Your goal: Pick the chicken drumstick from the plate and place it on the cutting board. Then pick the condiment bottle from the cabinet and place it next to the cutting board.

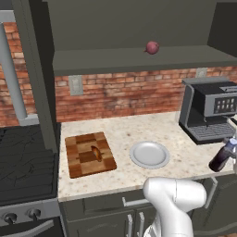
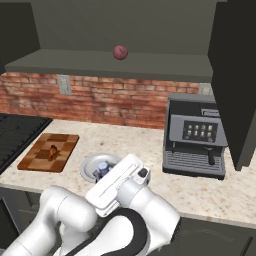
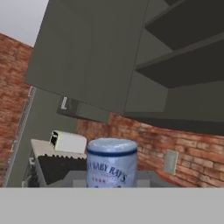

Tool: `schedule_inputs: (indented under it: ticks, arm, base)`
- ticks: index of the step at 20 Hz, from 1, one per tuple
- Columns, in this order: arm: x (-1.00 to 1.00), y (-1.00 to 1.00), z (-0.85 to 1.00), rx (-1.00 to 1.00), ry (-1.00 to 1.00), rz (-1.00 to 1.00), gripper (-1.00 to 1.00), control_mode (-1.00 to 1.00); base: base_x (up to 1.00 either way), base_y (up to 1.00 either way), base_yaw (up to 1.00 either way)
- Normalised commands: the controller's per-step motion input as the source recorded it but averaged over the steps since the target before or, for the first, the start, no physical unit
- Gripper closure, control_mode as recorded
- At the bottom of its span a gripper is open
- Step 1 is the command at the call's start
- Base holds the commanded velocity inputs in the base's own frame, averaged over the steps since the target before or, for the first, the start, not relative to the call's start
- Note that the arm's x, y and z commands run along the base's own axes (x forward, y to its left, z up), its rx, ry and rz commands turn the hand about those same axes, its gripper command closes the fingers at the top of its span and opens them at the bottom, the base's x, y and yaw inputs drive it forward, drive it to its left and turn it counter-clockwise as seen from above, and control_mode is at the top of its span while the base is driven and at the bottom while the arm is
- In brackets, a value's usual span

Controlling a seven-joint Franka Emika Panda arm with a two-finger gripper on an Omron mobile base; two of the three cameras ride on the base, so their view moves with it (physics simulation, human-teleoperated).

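A rendered home kitchen: stone counter (image 1: 139, 132), brick backsplash (image 1: 120, 95), stove (image 1: 25, 157), coffee machine (image 2: 196, 135), wall cabinet (image 1: 134, 58).

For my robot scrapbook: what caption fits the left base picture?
Drumstick rests on the cutting board, plate sits bare, and the condiment bottle hangs tilted at the right edge.
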Motion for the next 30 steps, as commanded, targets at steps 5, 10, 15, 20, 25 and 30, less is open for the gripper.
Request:
schedule_inputs:
  ticks: [5,10,15,20,25,30]
  arm:
    - [0.2,0.0,-0.08,0.0,0.0,0.0,1.0,-1.0]
    - [0.13,0.0,-0.12,0.0,0.0,0.0,1.0,-1.0]
    - [0.08,0.0,-0.14,0.0,0.0,0.0,1.0,-1.0]
    - [0.13,0.0,-0.16,0.0,0.0,0.0,1.0,-1.0]
    - [0.17,0.0,-0.14,0.0,0.0,0.0,1.0,-1.0]
    - [0.18,0.0,-0.14,0.0,0.0,0.0,1.0,-1.0]
  base:
    - [0.0,0.0,0.0]
    - [0.0,0.0,0.0]
    - [0.0,0.0,0.0]
    - [0.0,0.0,0.0]
    - [0.0,0.0,0.0]
    - [0.0,0.0,0.0]
